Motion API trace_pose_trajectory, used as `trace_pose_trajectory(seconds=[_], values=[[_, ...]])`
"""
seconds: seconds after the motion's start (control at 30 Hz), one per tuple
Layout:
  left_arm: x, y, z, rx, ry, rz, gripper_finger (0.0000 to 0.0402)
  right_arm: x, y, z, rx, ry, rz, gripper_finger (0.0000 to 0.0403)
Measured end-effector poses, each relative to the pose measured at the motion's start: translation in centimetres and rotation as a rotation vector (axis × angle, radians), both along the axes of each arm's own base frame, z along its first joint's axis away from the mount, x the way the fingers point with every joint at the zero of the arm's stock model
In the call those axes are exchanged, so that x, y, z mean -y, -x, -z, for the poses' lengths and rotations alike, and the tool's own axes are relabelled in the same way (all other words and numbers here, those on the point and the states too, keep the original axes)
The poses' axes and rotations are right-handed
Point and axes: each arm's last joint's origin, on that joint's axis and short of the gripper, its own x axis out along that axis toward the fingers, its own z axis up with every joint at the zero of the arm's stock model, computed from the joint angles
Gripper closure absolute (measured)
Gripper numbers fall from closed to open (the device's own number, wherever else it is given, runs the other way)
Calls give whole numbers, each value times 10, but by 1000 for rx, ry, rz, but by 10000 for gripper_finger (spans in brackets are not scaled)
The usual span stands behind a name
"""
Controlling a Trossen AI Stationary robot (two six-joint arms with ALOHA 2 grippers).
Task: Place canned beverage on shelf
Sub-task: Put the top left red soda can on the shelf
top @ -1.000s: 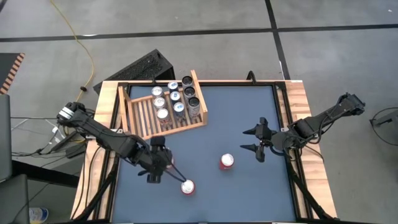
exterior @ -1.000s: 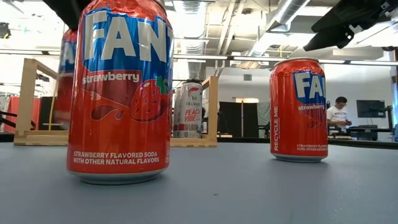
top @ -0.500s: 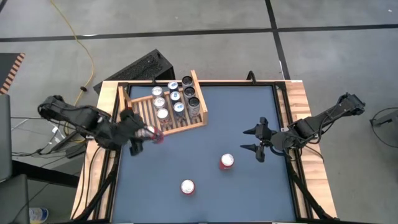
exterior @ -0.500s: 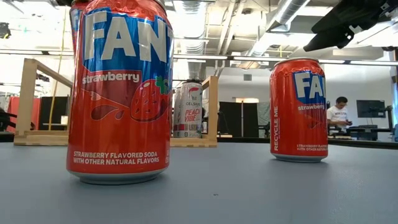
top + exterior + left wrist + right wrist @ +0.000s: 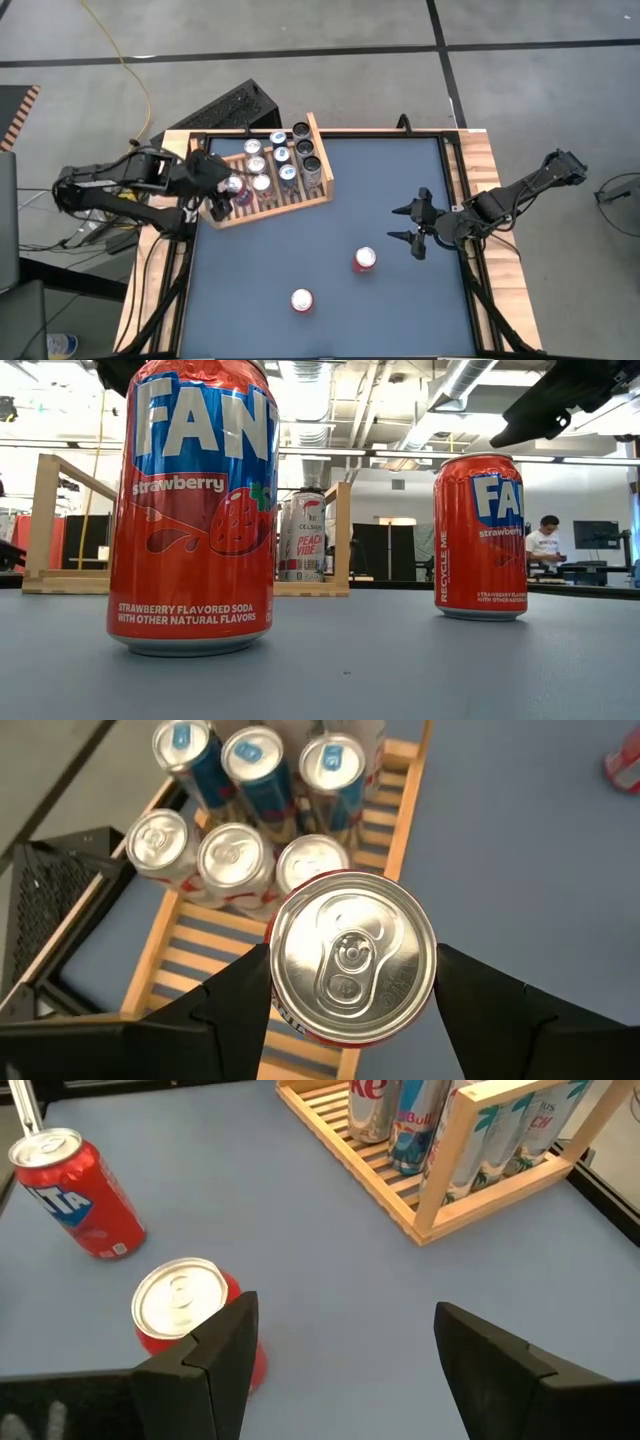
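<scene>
My left gripper [image 5: 226,190] is shut on a red soda can [image 5: 237,186] over the near left part of the light-wood slatted shelf [image 5: 272,207]. The left wrist view shows the can's silver top [image 5: 350,955] above the slats [image 5: 180,960], beside several cans standing in the shelf [image 5: 235,860]. Two more red cans stand upright on the blue table, one toward the middle [image 5: 365,260] and one near the near edge [image 5: 301,299]. My right gripper [image 5: 410,226] is open and empty at the table's right side. My left gripper pinches the red can's side wall [image 5: 290,1020] between its two fingers [image 5: 235,1005], one on each side, just under the top rim. The fingers come from above, slanting down. The can is upright, top up, over the slats; whether its base touches them is hidden.
A black ridged box [image 5: 235,108] lies beyond the table's far left corner. The shelf's raised side boards [image 5: 318,135] stand around the cans. In the low view the two table cans [image 5: 195,510] [image 5: 480,535] stand in front of the shelf [image 5: 45,520].
My left gripper has carried the red can, lifted and upright, from the table's near middle toward the far left edge, and now holds it over the shelf's near left part. The other two red cans have stayed put.
</scene>
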Motion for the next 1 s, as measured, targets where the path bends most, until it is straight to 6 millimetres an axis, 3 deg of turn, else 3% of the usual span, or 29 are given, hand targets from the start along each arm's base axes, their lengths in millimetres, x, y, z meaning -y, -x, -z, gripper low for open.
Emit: trace_pose_trajectory(seconds=[0.33, 0.67, 1.0], values=[[-44, 5, -3, -57, 13, -5, 172, 0, 0, 0, -14, 42, -24, 127], [-96, 8, 12, -167, 78, -32, 172, 4, -1, 0, -22, 80, -17, 127], [-147, 15, 25, -156, 111, -74, 172, 20, -6, 0, -39, 124, 50, 127]])
